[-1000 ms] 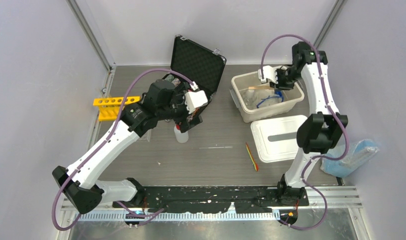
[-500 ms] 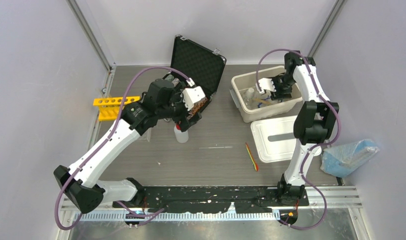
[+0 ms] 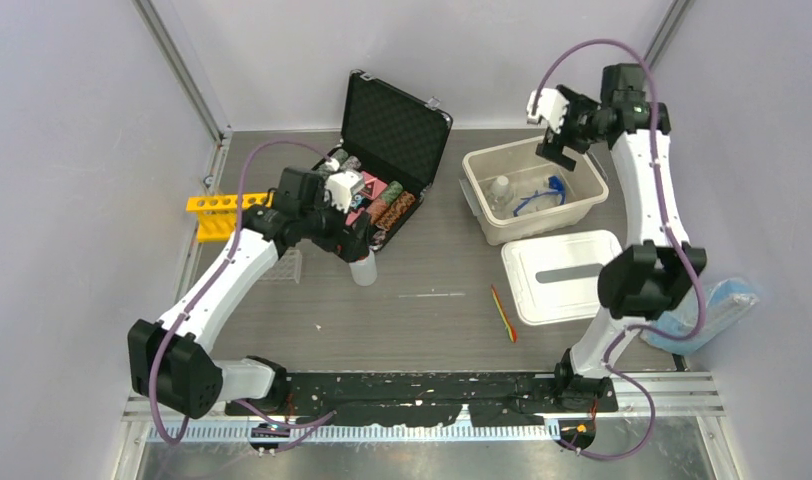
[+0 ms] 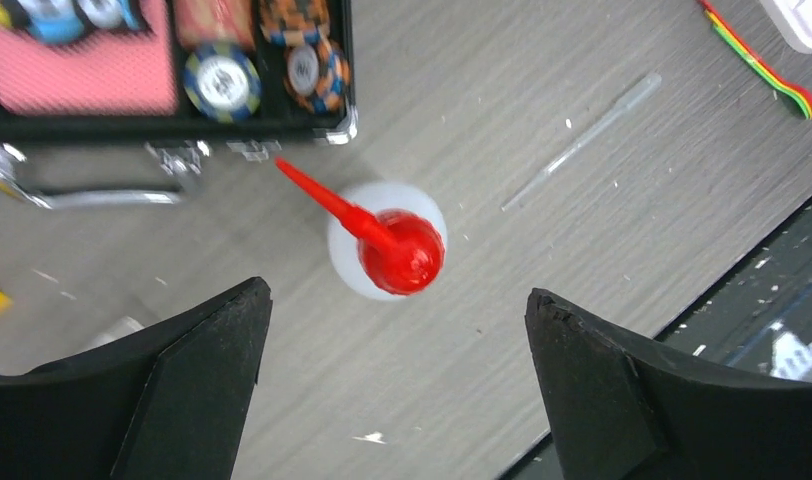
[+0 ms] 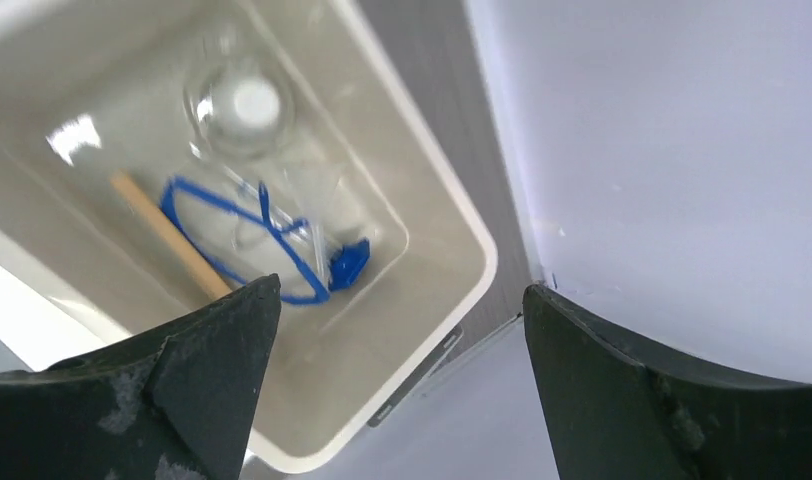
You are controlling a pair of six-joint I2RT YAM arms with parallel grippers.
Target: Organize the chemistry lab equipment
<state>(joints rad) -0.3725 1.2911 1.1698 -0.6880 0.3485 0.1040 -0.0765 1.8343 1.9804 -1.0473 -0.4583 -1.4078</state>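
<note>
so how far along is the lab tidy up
Done: the blue goggles, wooden clamp and clear funnel lie in the white plastic bin, with the open, empty right gripper above it. In hand: the open left gripper hovers over the red-capped white squeeze bottle, not gripping it. Left: the yellow tube rack, clear tube rack, thin clear pipette and striped spatula sit outside it, white lid off.

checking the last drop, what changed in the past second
The right end effector let go of the clamp in the bin, opened and rose toward the back. The left end effector, open, drew back left to above the bottle. Bottle, lid, spatula, yellow rack stayed put.
</note>
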